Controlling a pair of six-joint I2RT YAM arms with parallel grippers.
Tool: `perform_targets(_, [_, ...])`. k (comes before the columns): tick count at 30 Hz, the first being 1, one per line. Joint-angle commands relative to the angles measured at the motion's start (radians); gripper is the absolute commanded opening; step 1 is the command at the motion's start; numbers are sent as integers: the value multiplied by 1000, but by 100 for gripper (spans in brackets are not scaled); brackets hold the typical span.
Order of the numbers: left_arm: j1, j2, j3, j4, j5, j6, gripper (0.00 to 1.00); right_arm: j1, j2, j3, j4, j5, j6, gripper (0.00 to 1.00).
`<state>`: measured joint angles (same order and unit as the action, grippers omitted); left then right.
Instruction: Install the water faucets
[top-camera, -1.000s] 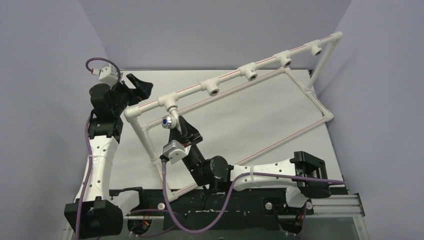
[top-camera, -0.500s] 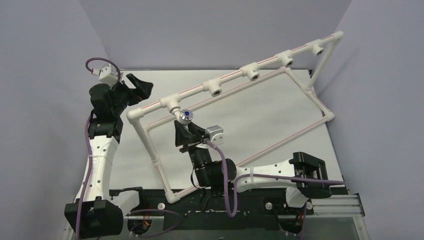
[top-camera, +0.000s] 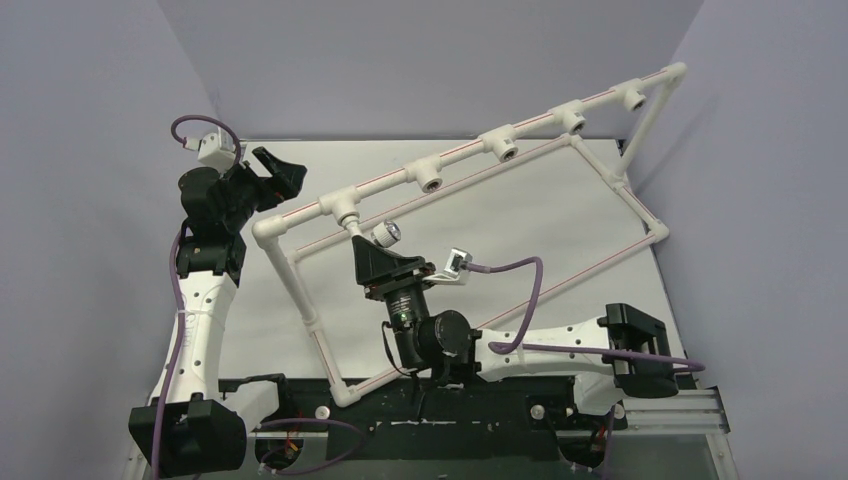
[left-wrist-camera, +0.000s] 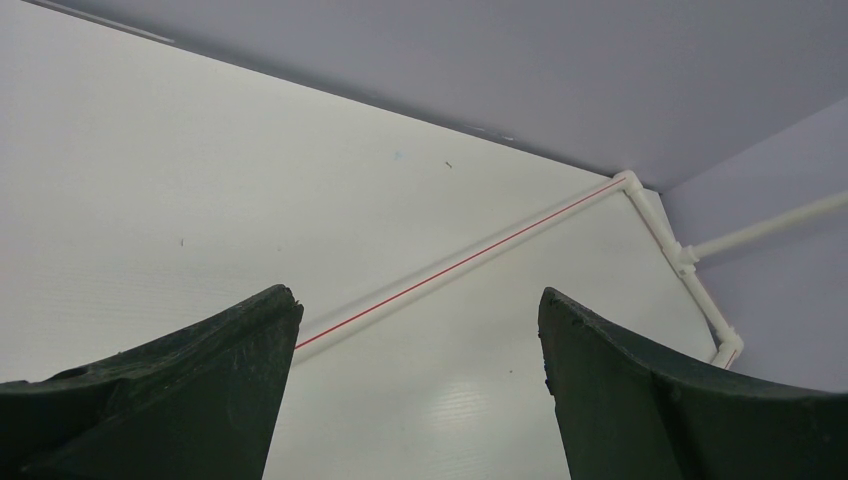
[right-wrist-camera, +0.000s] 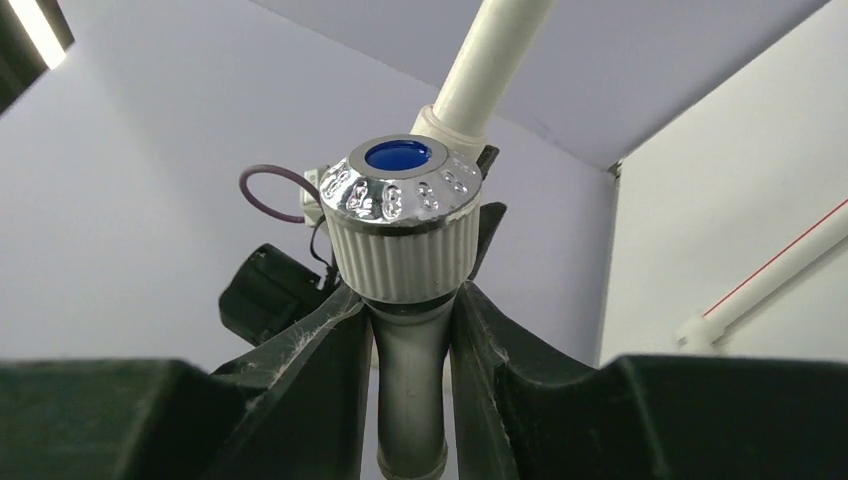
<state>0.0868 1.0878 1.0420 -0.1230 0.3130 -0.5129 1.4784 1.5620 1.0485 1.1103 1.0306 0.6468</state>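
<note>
A white water faucet (top-camera: 386, 236) with a silvery, blue-centred knob (right-wrist-camera: 400, 215) hangs from the leftmost tee socket (top-camera: 343, 207) of the white pipe frame (top-camera: 463, 151). My right gripper (top-camera: 379, 251) is shut on the faucet's body just below the knob, both fingers (right-wrist-camera: 330, 330) pressed against it. The faucet's threaded end is hidden. My left gripper (top-camera: 280, 171) stands open and empty by the frame's upper left corner; in the left wrist view nothing lies between its fingers (left-wrist-camera: 250, 340), only the table and a red-striped pipe (left-wrist-camera: 450, 265).
Several more tee sockets (top-camera: 430, 181) sit along the frame's upper rail toward the far right. The frame's lower rails (top-camera: 560, 285) cross the white table. Purple walls close in on the left, back and right. The black arm mount (top-camera: 420, 410) lines the near edge.
My right wrist has rolled round with the faucet in it: its camera swung from the left side to the right, and the knob moved from left of the socket to its right.
</note>
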Motion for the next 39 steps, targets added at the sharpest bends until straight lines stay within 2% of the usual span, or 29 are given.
perform_targets(1, [2, -11, 18, 57, 9, 5, 87, -15, -51, 47, -208, 50, 451, 0])
perform_targets(5, [2, -11, 18, 55, 6, 7, 87, -16, -68, 57, -288, 4, 563, 0])
perform_targets(12, [3, -9, 18, 55, 6, 7, 87, -16, -89, 39, -362, -21, 528, 1])
perform_targets(15, [2, -9, 18, 55, 5, 9, 87, -24, -101, 32, -419, -41, 528, 21])
perform_targets(19, [2, -9, 18, 52, 1, 11, 87, -33, -120, 19, -469, -69, 522, 42])
perform_targets(25, [2, -7, 18, 48, -2, 13, 87, -36, -172, -15, -498, -99, 477, 63])
perform_targets(31, [4, -6, 19, 50, 1, 10, 87, -40, -257, -46, -564, -152, 366, 72])
perform_targets(36, [5, -6, 18, 51, 2, 10, 87, -44, -324, -65, -582, -232, 217, 75])
perform_targets(39, [5, -6, 19, 52, 6, 10, 87, -45, -357, -53, -663, -228, 174, 75])
